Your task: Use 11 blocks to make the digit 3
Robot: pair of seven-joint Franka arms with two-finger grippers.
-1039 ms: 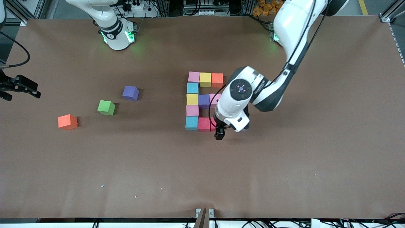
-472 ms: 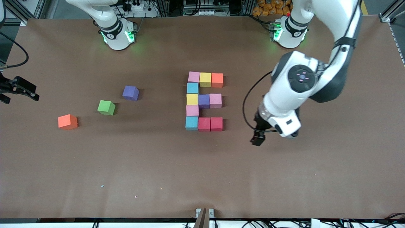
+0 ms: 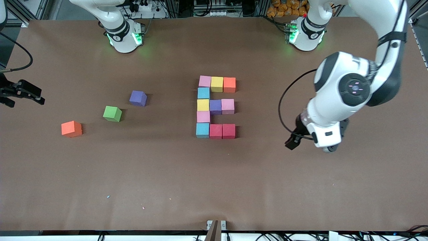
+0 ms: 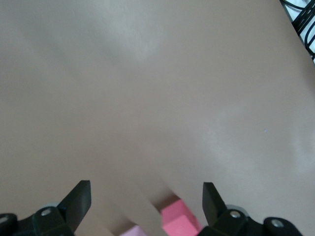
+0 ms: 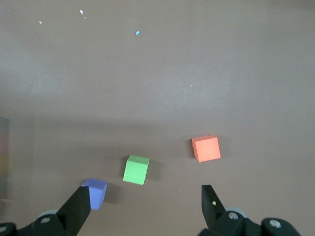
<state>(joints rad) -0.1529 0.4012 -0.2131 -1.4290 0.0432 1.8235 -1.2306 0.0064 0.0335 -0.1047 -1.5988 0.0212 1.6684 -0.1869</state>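
Left gripper point(image 3: 291, 143) hangs in the air over bare table toward the left arm's end, its black fingers spread apart and holding nothing. Right gripper point(image 3: 25, 92) waits over the edge of the table at the right arm's end, fingers also apart and empty.

Across the whole scene the table point(image 3: 214, 187) is a flat, matte brown sheet. Near its middle sits the block figure point(image 3: 216, 107), eleven small matte cubes pushed flush together: a five-cube column with three short bars of three branching toward the left arm's end. Its colours are pink, yellow, orange, blue, purple and red.

Three loose cubes with the same dull, foam-like surface lie apart toward the right arm's end: a purple cube point(image 3: 138, 98), a green cube point(image 3: 112, 113) and an orange cube point(image 3: 71, 129).
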